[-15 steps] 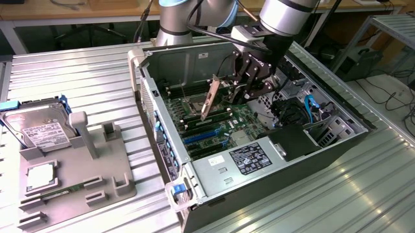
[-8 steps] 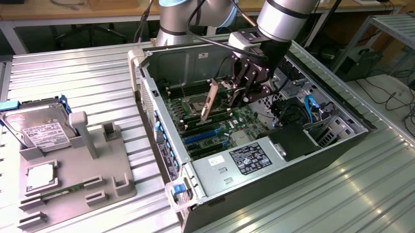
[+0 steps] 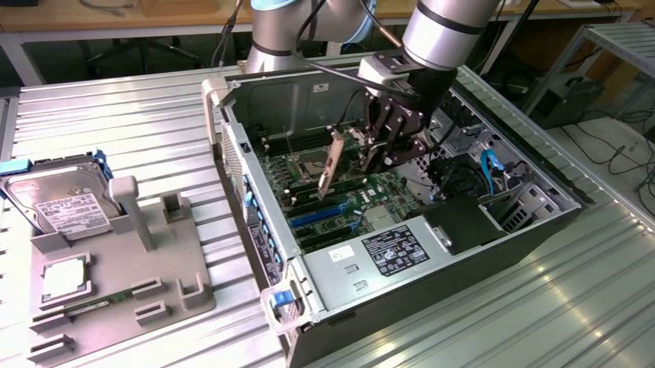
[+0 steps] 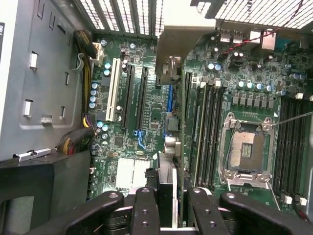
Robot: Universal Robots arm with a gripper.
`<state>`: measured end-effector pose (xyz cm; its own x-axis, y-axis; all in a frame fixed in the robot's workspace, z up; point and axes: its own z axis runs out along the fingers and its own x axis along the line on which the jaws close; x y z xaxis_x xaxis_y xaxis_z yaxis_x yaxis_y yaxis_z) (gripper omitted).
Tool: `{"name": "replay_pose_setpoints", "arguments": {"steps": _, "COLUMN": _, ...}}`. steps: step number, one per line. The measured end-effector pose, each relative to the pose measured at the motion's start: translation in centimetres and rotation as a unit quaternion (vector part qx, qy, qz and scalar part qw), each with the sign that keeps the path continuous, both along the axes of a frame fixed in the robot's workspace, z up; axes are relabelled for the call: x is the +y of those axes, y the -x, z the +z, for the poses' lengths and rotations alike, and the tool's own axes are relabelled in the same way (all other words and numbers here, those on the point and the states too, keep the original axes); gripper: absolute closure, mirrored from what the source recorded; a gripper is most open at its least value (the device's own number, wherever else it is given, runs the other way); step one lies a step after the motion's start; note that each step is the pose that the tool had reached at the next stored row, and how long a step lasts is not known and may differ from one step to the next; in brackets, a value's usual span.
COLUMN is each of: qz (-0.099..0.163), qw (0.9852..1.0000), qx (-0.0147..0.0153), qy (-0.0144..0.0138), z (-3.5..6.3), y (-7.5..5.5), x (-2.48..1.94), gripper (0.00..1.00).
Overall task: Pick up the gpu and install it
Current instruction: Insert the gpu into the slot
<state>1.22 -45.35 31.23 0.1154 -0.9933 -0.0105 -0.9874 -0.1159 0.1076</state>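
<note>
The gpu (image 3: 330, 164) hangs on edge inside the open computer case (image 3: 238, 165), a little above the green motherboard (image 3: 353, 201). My gripper (image 3: 383, 153) is shut on it from above. In the wrist view I look down along the card's top edge (image 4: 166, 182), which sits between my two black fingers (image 4: 146, 210), with the gripper (image 4: 170, 197) shut on it. Its silvery end bracket (image 4: 182, 39) reaches toward the case's slotted rear wall. The card stands upright over a blue expansion slot (image 4: 169, 100); I cannot tell whether it touches the slot.
A white slot (image 4: 115, 90) and two black slots (image 4: 137, 98) lie beside the card, and the open CPU socket (image 4: 247, 147) lies on its other side. The power supply (image 3: 394, 249) fills the case's near end. At the exterior view's left, a grey fixture (image 3: 153, 295) holds a hard drive (image 3: 61, 203).
</note>
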Motion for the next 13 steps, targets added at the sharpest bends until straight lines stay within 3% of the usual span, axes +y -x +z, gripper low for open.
{"name": "replay_pose_setpoints", "arguments": {"steps": 4, "qz": 0.0, "qw": 1.0, "qx": -0.003, "qy": 0.0009, "z": -0.12, "y": 0.05, "x": 0.0, "gripper": 0.72}}
{"name": "replay_pose_setpoints", "arguments": {"steps": 6, "qz": 0.0, "qw": 1.0, "qx": -0.0081, "qy": 0.0008, "z": -0.21, "y": 0.21, "x": 0.01, "gripper": 0.72}}
{"name": "replay_pose_setpoints", "arguments": {"steps": 10, "qz": -0.001, "qw": 0.9997, "qx": -0.0228, "qy": 0.0012, "z": -0.42, "y": 0.45, "x": 0.07, "gripper": 0.72}}
{"name": "replay_pose_setpoints", "arguments": {"steps": 13, "qz": -0.005, "qw": 0.9996, "qx": -0.0276, "qy": 0.0014, "z": -0.58, "y": 0.48, "x": 0.12, "gripper": 0.72}}
